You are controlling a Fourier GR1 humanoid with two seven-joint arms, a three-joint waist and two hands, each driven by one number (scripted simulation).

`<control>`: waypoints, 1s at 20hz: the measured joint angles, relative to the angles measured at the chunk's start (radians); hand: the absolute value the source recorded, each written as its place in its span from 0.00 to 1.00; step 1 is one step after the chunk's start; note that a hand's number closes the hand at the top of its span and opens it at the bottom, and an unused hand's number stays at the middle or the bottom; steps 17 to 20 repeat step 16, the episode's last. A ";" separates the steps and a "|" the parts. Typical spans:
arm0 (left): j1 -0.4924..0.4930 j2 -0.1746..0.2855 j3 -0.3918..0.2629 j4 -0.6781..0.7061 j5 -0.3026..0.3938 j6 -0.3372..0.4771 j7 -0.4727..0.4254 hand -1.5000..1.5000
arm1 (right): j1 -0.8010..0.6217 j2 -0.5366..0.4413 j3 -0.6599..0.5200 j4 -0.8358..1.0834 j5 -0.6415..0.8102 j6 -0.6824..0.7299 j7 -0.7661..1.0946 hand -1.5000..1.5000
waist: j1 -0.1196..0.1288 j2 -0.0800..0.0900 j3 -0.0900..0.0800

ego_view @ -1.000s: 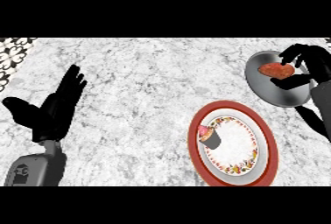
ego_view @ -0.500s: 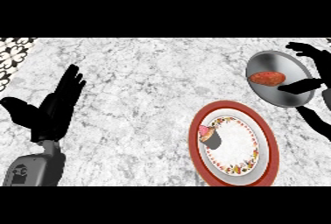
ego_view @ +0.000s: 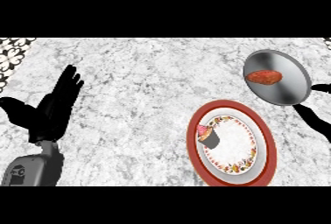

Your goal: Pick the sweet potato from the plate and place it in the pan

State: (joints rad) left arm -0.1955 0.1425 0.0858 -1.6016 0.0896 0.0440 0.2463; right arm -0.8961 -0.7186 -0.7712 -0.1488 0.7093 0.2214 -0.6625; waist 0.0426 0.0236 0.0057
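Note:
The reddish-brown sweet potato (ego_view: 264, 77) lies inside the grey round pan (ego_view: 292, 89) at the upper right, with nothing touching it. The pan's black handle (ego_view: 314, 120) runs down toward the right edge. Below and left of the pan stands the red-rimmed plate (ego_view: 260, 131) with a flowered border. Only a small black bit of my right hand (ego_view: 321, 87) shows at the right edge, beside the pan and apart from the potato. At the left, my left hand (ego_view: 55, 109) rests open, fingers up, holding nothing.
A small pink-and-dark cupcake-like item (ego_view: 208, 134) sits on the plate's left side. A black-and-white patterned strip (ego_view: 13, 52) borders the counter's top left corner. Marbled counter stretches between my left hand and the plate.
My right hand let go of the sweet potato in the pan and drew back to the right, almost out of view. The potato now lies in the pan. My left hand has not moved.

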 measured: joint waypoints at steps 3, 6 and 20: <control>0.009 0.000 0.005 0.001 0.003 -0.001 -0.005 0.50 | 0.051 -0.071 -0.040 0.020 -0.046 0.135 -0.057 0.00 | -0.007 -0.001 0.001; 0.005 -0.007 0.001 0.008 -0.003 0.004 -0.013 0.50 | 0.086 -0.126 -0.063 0.031 -0.076 0.223 -0.057 0.00 | -0.009 0.000 0.002; 0.003 0.006 0.013 0.001 0.012 -0.010 -0.001 0.50 | 0.195 -0.193 -0.065 -0.006 -0.117 0.288 -0.067 0.00 | -0.008 -0.004 0.003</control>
